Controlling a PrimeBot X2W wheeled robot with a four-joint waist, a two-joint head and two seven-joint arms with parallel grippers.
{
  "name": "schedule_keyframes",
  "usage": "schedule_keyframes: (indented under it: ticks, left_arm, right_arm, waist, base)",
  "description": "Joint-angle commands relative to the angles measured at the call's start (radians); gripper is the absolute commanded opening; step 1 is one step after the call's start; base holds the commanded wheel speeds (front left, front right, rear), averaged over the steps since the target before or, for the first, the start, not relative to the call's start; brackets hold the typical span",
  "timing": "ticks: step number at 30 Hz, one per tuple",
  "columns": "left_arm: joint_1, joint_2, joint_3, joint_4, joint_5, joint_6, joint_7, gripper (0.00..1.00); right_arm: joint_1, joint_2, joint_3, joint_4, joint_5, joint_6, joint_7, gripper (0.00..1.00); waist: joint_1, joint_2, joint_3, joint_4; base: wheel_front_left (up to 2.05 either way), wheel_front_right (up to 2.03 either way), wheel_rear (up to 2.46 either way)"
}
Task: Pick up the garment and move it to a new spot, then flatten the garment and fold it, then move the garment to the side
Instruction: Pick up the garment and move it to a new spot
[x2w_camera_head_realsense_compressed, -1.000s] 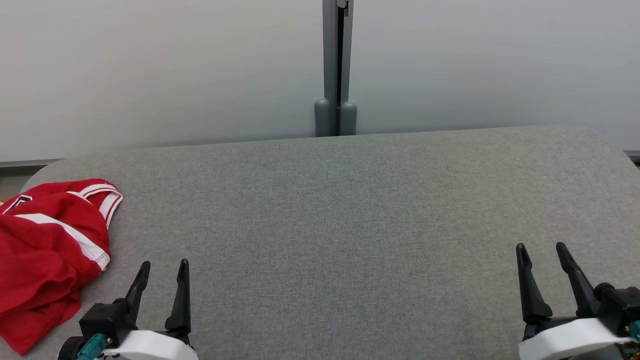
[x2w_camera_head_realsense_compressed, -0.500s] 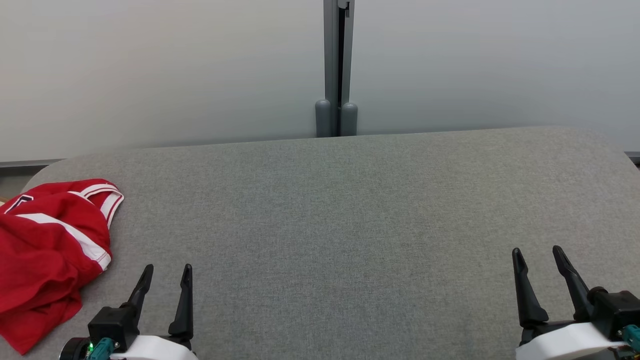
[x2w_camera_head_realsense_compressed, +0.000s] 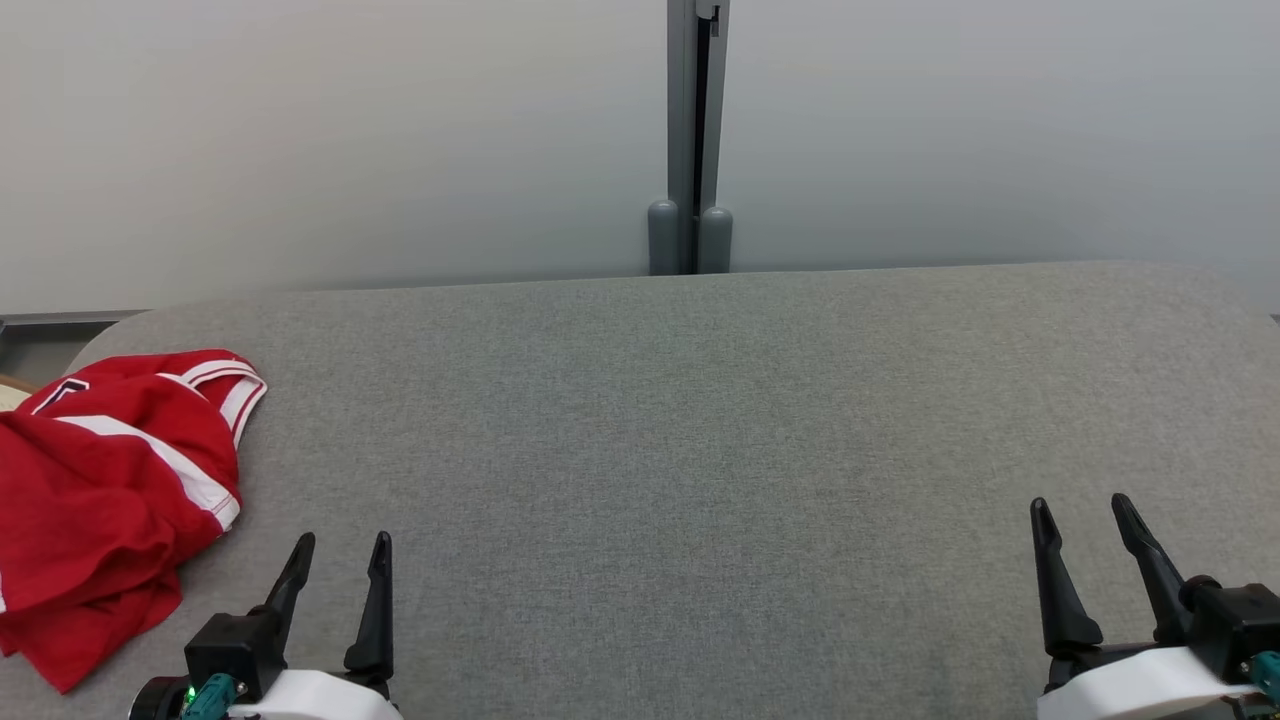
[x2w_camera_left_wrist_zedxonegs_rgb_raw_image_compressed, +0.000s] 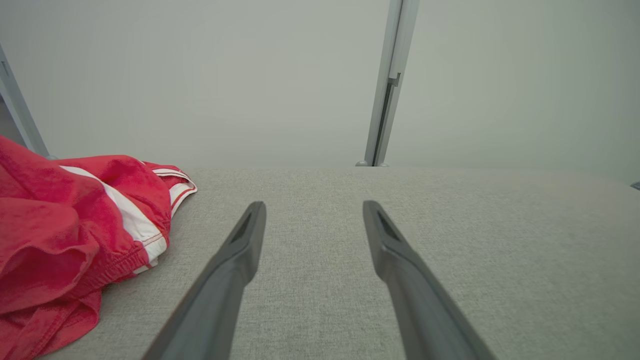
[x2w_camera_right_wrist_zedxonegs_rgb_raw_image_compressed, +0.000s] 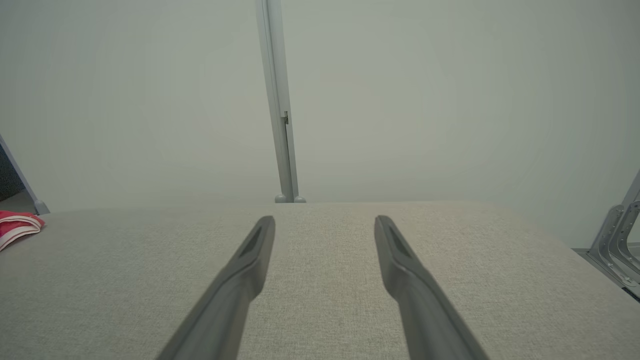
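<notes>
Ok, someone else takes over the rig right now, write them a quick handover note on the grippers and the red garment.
Left gripper: open, empty, over the near left of the grey padded table.
Right gripper: open, empty, over the near right.
Red garment with white stripes: crumpled at the table's left edge, apart from both grippers.
Done: nothing yet. Left: pick it up, move it, flatten, fold, set aside.

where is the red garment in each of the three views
Head view: garment at the far left, lower half, crumpled on the table, cut by the left edge.
Left wrist view: garment in the lower left corner.
Right wrist view: garment, a small bit at the left edge, mid-height.
Shared landmark: the grey post standing behind the table, near top centre in each view.
</notes>
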Motion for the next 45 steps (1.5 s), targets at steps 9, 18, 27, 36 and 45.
schedule_keyframes:
  ticks: [9,18,27,36,45]
  left_arm:
    - [-0.059,0.002,0.008,-0.022,0.011,0.002,-0.005,1.00]
    - [-0.089,0.017,0.032,-0.036,0.014,-0.001,-0.005,1.00]
    - [-0.068,0.019,0.062,-0.041,0.020,0.000,-0.005,1.00]
    - [-0.078,0.010,0.077,-0.047,0.016,-0.005,-0.005,1.00]
    - [-0.134,0.002,0.059,-0.042,0.016,0.006,-0.005,1.00]
  right_arm:
    - [0.005,0.000,-0.017,-0.051,-0.018,0.000,0.015,1.00]
    - [0.004,-0.005,0.014,-0.102,-0.024,0.000,0.040,1.00]
    - [-0.005,-0.006,0.034,-0.125,-0.028,0.000,0.055,1.00]
    - [-0.011,-0.011,0.034,-0.143,-0.029,0.000,0.070,1.00]
    - [-0.038,-0.031,0.038,-0.171,-0.031,0.000,0.088,1.00]
  waist:
    - [0.0000,0.0000,0.014,0.116]
    - [0.0000,0.0000,0.029,0.295]
    - [0.0000,0.0000,0.039,0.400]
    - [0.0000,0.0000,0.053,0.423]
    - [0.0000,0.0000,0.120,0.394]
  base:
    - [0.00,0.00,0.00]
    - [0.00,0.00,0.00]
    - [0.00,0.00,0.00]
    - [0.00,0.00,0.00]
    - [0.00,0.00,0.00]
